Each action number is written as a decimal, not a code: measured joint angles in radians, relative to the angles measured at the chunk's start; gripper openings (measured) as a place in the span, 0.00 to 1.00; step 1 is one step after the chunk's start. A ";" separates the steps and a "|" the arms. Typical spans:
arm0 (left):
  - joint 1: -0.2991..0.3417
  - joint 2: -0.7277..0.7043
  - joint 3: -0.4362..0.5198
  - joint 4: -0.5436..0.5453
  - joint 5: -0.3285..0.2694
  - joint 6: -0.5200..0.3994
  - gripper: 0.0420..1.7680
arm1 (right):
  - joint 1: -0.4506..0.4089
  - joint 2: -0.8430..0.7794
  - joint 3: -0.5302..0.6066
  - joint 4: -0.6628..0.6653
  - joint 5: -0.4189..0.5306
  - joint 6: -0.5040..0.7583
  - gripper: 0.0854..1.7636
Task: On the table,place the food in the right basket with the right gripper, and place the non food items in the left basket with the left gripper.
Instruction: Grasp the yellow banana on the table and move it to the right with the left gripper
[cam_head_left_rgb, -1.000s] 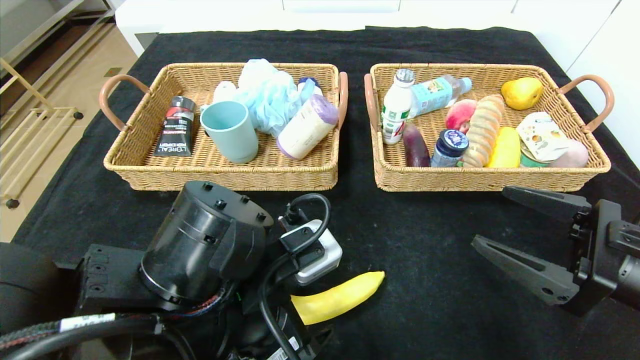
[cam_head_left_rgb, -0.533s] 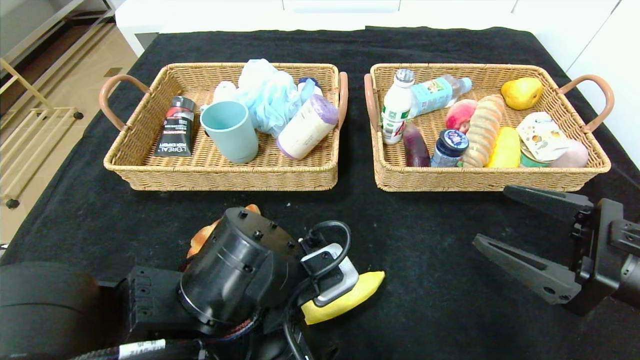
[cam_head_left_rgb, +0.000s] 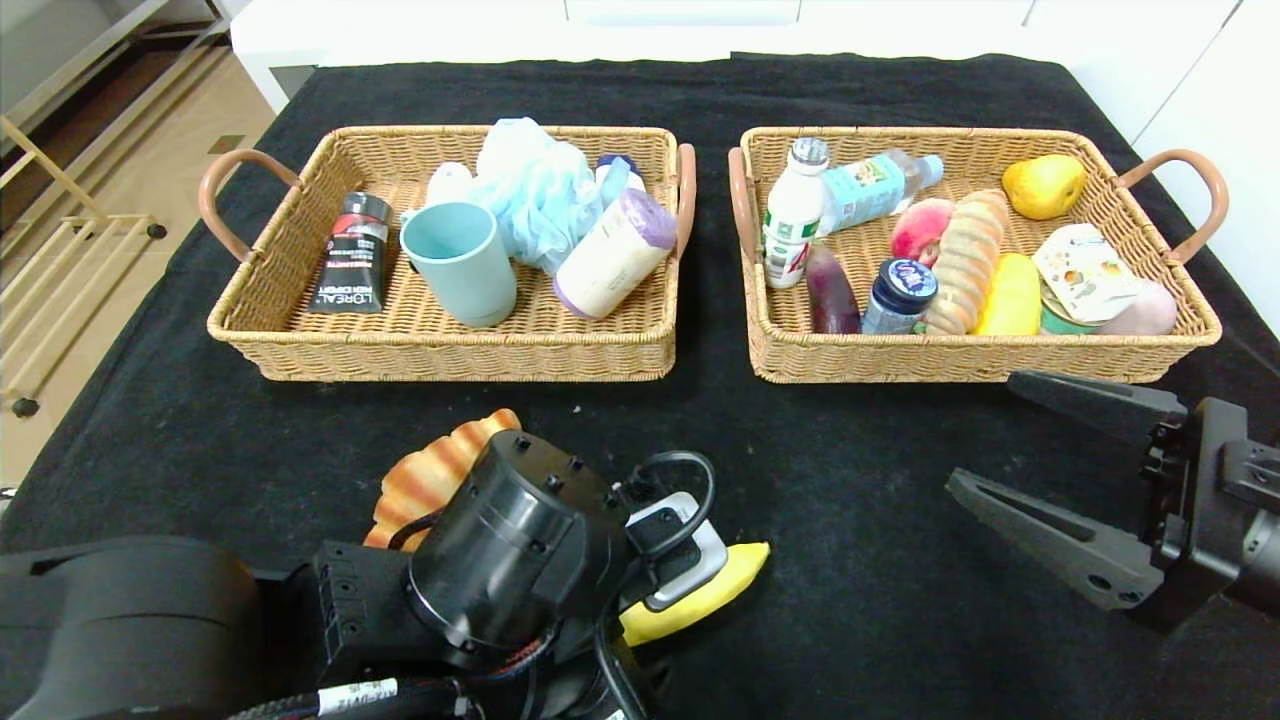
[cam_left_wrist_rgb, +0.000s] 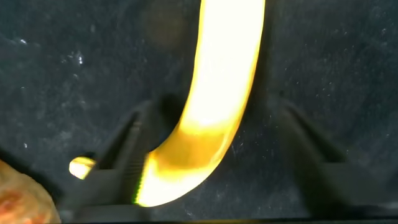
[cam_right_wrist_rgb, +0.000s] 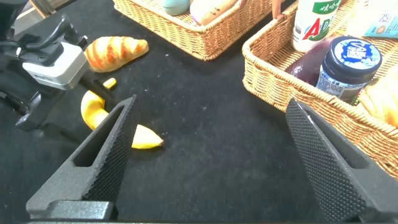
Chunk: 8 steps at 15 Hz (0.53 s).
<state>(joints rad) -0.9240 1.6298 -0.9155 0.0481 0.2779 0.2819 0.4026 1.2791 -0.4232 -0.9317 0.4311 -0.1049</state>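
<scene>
A yellow banana (cam_head_left_rgb: 712, 590) lies on the black cloth near the front edge, partly under my left wrist. In the left wrist view the banana (cam_left_wrist_rgb: 217, 93) runs between the fingers of my left gripper (cam_left_wrist_rgb: 211, 118). The jaws are open around it, one finger close against its curved end and the other a gap away. A croissant (cam_head_left_rgb: 430, 475) lies just left of the left arm. My right gripper (cam_head_left_rgb: 980, 432) hangs open and empty in front of the right basket (cam_head_left_rgb: 980, 362). The left basket (cam_head_left_rgb: 440, 348) stands at the back left.
The left basket holds a teal cup (cam_head_left_rgb: 462, 262), a black tube, a blue bath sponge and a white bottle. The right basket holds bottles, a bread roll (cam_head_left_rgb: 965, 262), a pear and other food. The table's front edge is close behind both arms.
My left arm has swung toward the front and right and settled over the banana, uncovering the croissant. The right arm has not moved.
</scene>
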 joint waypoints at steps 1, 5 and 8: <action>0.000 0.001 0.003 0.000 0.000 0.000 0.62 | 0.000 0.000 0.000 0.000 0.000 0.000 0.97; 0.001 0.004 0.011 0.000 0.000 0.001 0.32 | 0.001 0.000 0.001 0.000 0.000 0.000 0.97; 0.001 0.006 0.015 -0.003 0.000 -0.001 0.32 | 0.001 0.000 0.002 0.000 0.000 -0.001 0.97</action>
<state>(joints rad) -0.9226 1.6360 -0.9004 0.0451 0.2774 0.2813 0.4034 1.2796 -0.4209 -0.9317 0.4311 -0.1062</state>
